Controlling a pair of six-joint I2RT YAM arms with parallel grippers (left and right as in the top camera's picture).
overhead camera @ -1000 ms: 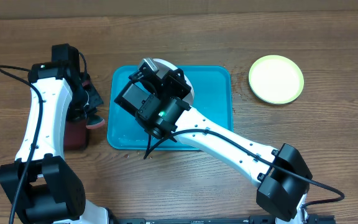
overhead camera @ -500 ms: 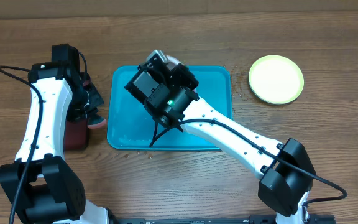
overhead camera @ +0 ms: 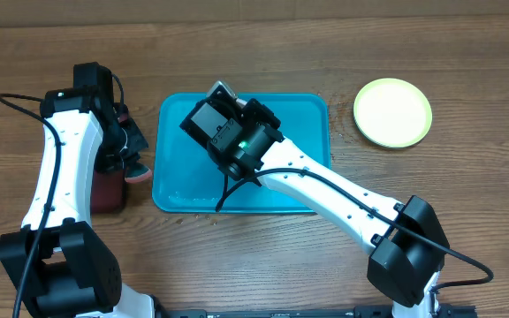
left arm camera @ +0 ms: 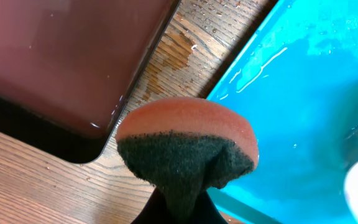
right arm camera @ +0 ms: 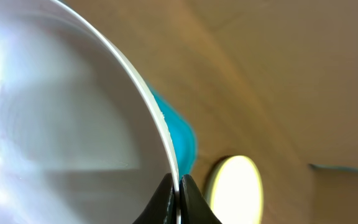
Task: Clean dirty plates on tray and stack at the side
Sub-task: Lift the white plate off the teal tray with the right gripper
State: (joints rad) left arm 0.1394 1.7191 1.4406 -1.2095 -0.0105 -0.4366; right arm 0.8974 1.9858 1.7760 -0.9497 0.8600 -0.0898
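step: lowering white plate, seemingly clean, into the tray | right pincer – clamped on its rim, above tray | left pincer – gripping sponge | next: set plate down in tray, let go

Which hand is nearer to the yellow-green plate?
Right. The right hand is over the tray, which lies next to the yellow-green plate; the left hand is past the tray's opposite edge, farther off.

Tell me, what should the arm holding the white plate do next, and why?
Probably lower the white plate into the tray and let go of it: the right claw pinches its rim, and is coming down over the tray.
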